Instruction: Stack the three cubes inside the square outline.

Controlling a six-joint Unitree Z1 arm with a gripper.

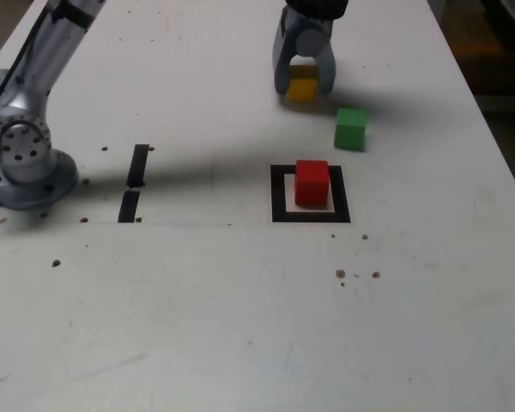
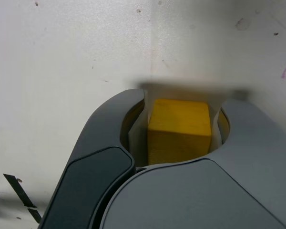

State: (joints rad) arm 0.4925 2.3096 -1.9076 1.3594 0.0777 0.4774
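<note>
Between the pincer (image 1: 304, 83) jaws, yellow cube (image 1: 302, 85) half hidden, grasp unclear, arm cut off.

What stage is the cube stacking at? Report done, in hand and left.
Done: the red cube sits inside the square outline. In hand: the gripper straddles the yellow cube, fingers on both sides; whether it is lifted off the table cannot be told. Left: the yellow cube goes onto red, and the green cube stands untouched beside the outline.
</note>
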